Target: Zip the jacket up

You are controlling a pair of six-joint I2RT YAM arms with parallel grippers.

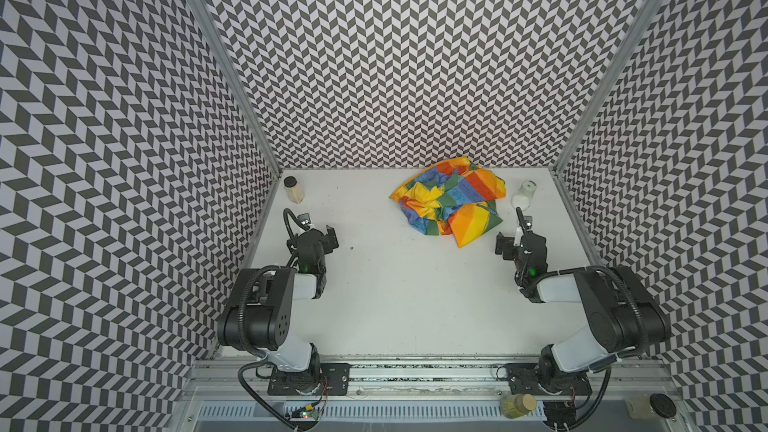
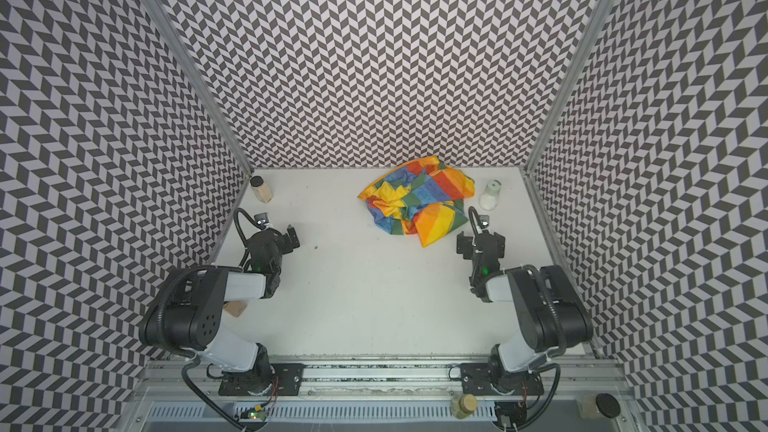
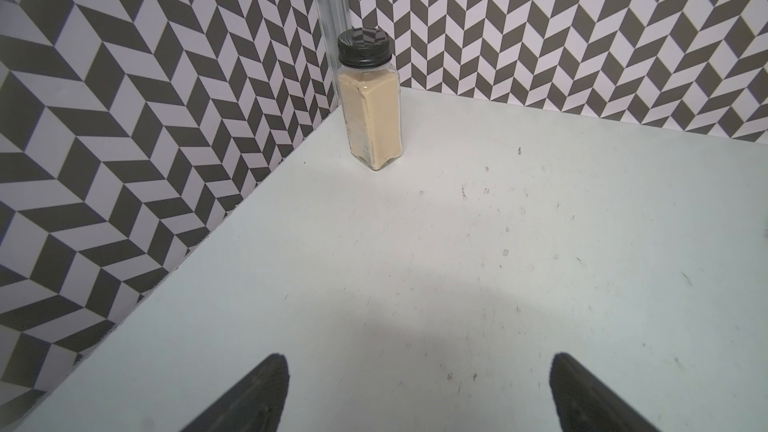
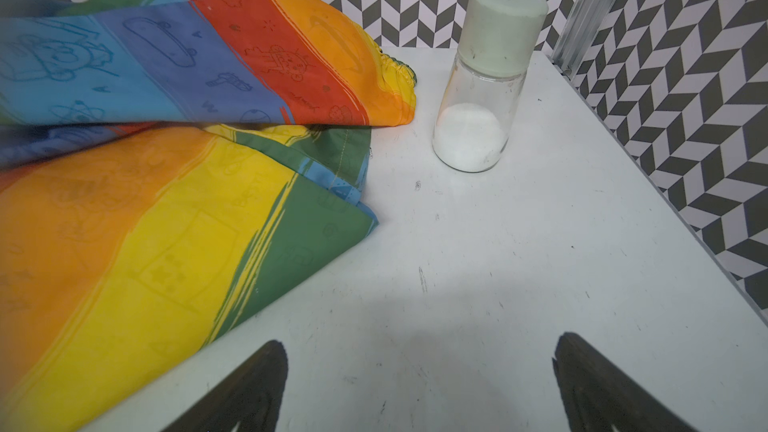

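You have the jacket [image 1: 451, 201] [image 2: 417, 203] lying in a crumpled heap on the white table [image 1: 395, 292], toward the far edge and right of the middle, with its far side close to the patterned back wall. Its bands of blue, green, yellow, orange and red are folded over each other, and a yellow-orange fold sticks out on the near side. You cannot tell from these views whether the zipper is joined.

Your right gripper [image 1: 519, 238] [image 2: 481, 238] hovers just near the jacket's near-right corner, apart from the cloth. Its 2 fingers are spread wide and hold nothing. In the right wrist view the right gripper [image 4: 424, 351] frames bare table, with the jacket [image 4: 166, 160] to one side and a salt shaker [image 4: 482, 97] standing upright just beside the jacket's gathered hem.

Your left gripper [image 1: 318, 231] [image 2: 278, 231] sits well apart from the jacket, near the left wall. It is also released and empty, and in the left wrist view the left gripper [image 3: 417, 367] has its fingers parted over bare table. A spice jar [image 3: 374, 118] [image 1: 292, 190] of beige powder with a black cap stands upright in the far left corner, ahead of that claw
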